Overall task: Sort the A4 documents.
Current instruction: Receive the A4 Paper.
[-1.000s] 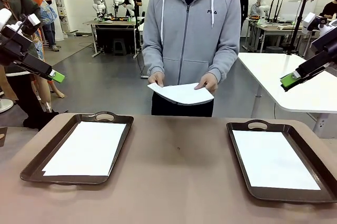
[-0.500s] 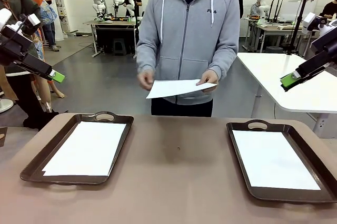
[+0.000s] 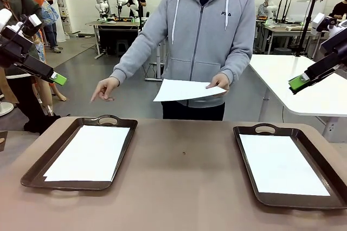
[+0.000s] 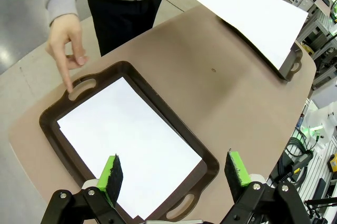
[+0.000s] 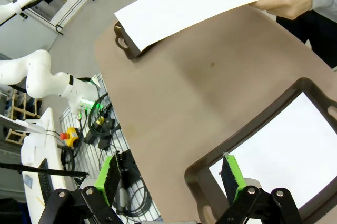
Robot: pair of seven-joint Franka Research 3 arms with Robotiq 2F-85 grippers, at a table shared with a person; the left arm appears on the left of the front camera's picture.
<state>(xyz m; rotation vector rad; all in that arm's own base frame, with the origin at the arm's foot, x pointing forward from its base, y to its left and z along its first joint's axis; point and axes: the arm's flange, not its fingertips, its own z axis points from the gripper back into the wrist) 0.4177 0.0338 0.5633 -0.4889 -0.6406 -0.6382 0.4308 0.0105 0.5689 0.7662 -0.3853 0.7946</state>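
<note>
Across the table a person holds one white A4 document point(image 3: 184, 90) flat in one hand point(image 3: 219, 82). Their other hand point(image 3: 104, 89) points a finger down at the left tray point(image 3: 32, 174), where another sheet point(image 3: 89, 152) lies flat. A third sheet point(image 3: 282, 165) lies in the right tray point(image 3: 241, 155). My left gripper point(image 3: 57, 78) hangs open high at the left edge, above that tray's sheet point(image 4: 131, 134) in the left wrist view point(image 4: 174, 171). My right gripper point(image 3: 297, 82) is open too, high at the right, over its tray's sheet point(image 5: 289, 145) in the right wrist view point(image 5: 171, 174).
Both dark brown handled trays sit on a brown table point(image 3: 184, 187) with bare surface between them. A white table point(image 3: 303, 84) stands behind at the right. The held sheet point(image 4: 247, 8) hovers over the table's far edge.
The person let go of the held sheet with one hand and stretched that arm out, pointing at the left tray. The sheet rose slightly. Both arms stayed still.
</note>
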